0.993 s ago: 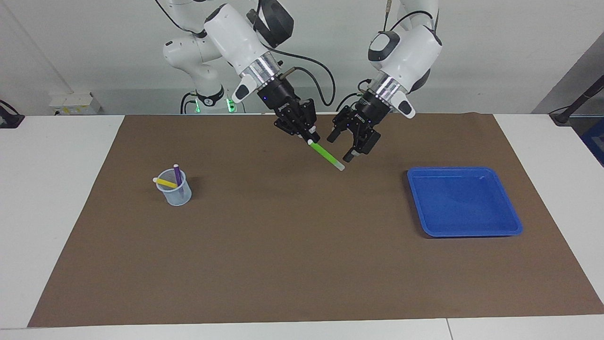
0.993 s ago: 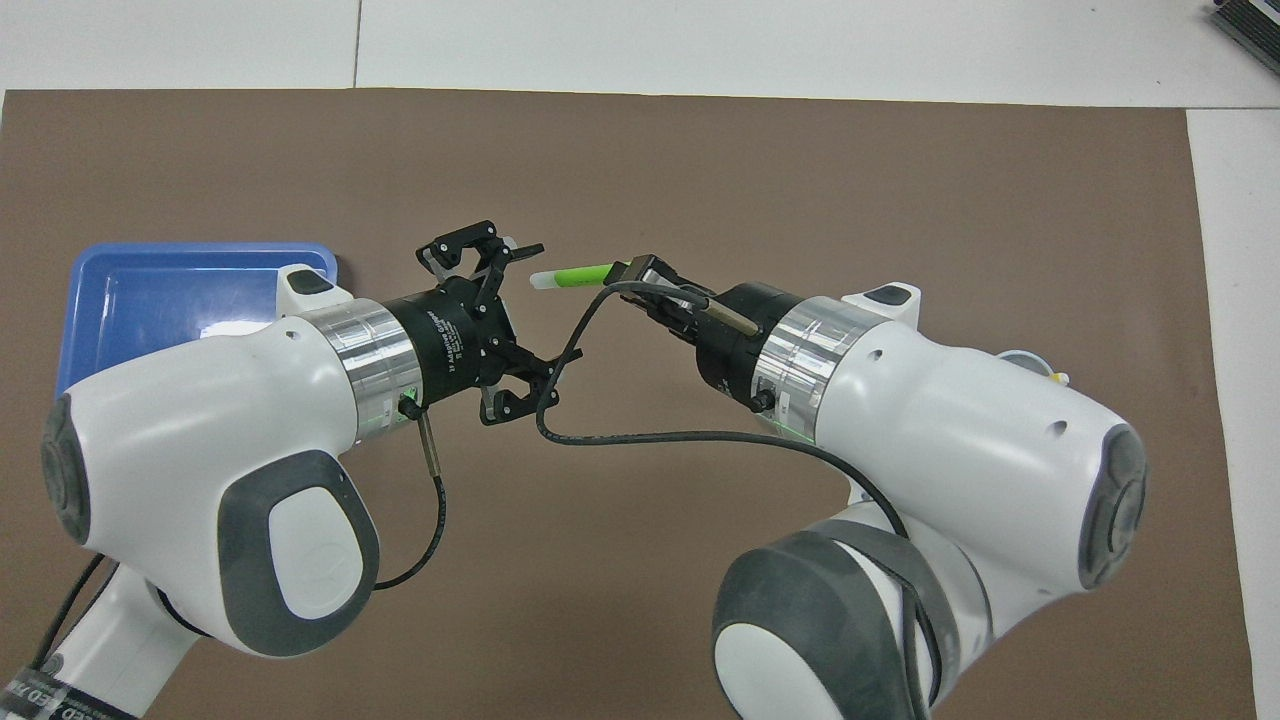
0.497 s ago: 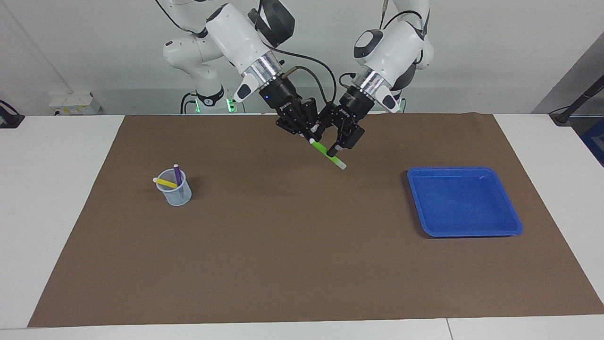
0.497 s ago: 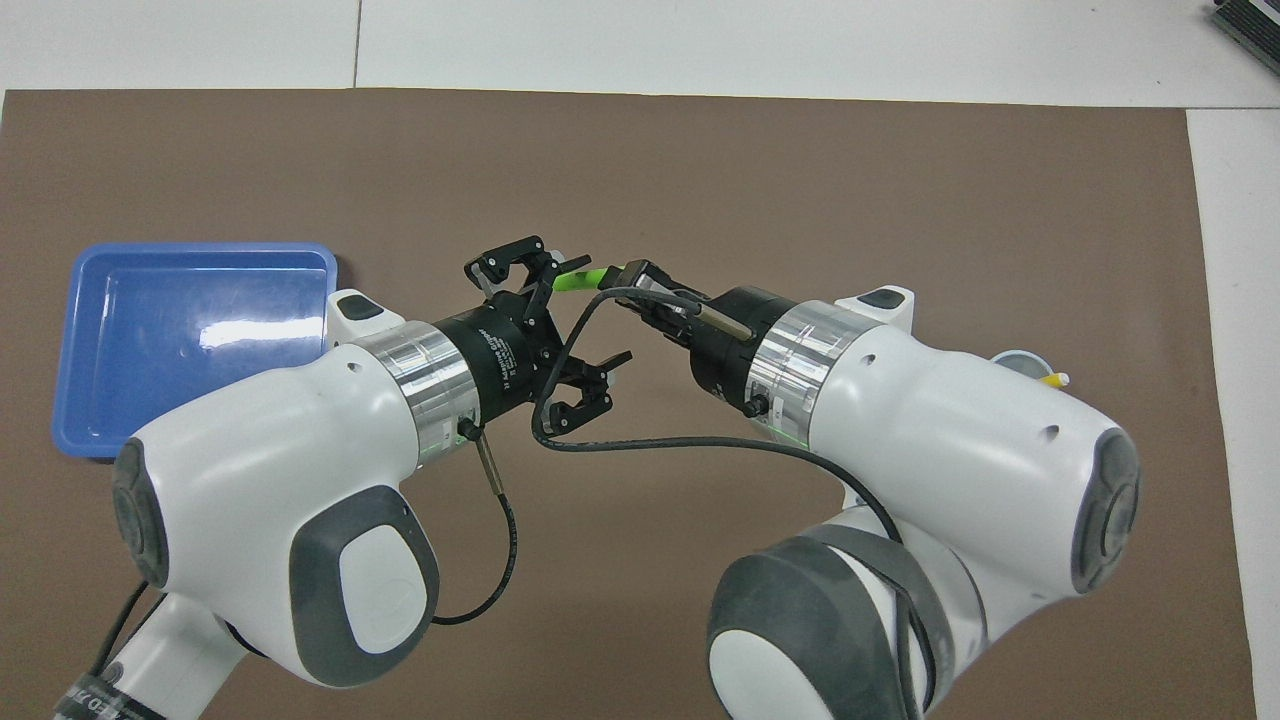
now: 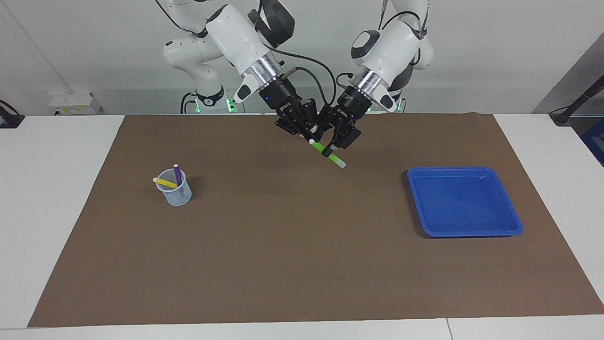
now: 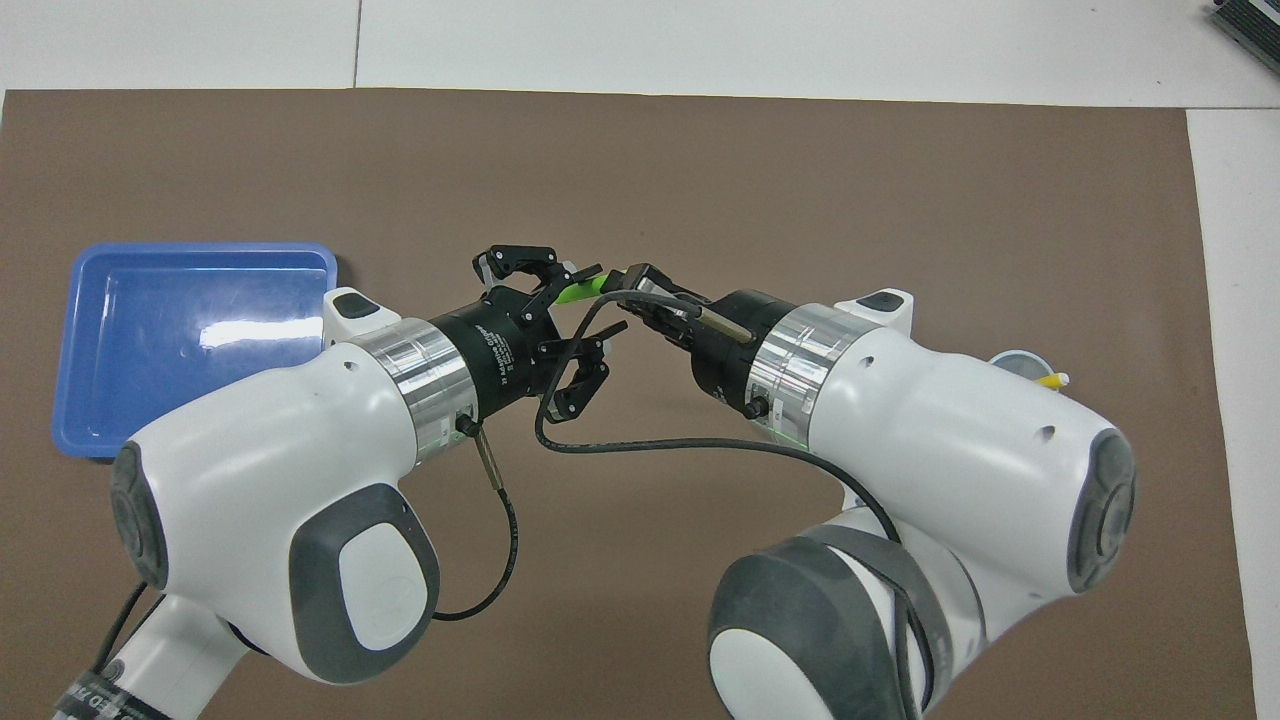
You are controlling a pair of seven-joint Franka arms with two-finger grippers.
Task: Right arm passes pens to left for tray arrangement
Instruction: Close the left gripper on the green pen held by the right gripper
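Facing view, right hand: the right hand is up in the air over the brown mat, toward the robots' edge of it, closed on the upper end of the green pen, which slants down from it
Facing view, left hand: the left hand has moved in from the tray's side over the last second and now has its fingers on either side of the pen's lower half, just above the pale tip; a second ago it was apart from the pen and spread wide
Facing view, left grip: narrowed around the pen, but I cannot tell whether it is already pinching
Facing view, other pens: the yellow pen and purple pen stand in the small cup toward the right arm's end of the table, unmoved
Facing view, tray: the blue tray lies empty toward the left arm's end of the table

Overhead view, hands: the left hand and right hand meet tip to tip, with only a short green stretch of the pen showing between them
Overhead view, change: the left hand's fingers have drawn in compared with half a second ago
Overhead view, tray: the tray holds nothing

Meaning for the task: the handover of the first pen looks to be at the moment of transfer; the right hand should let go only once the left has a firm hold
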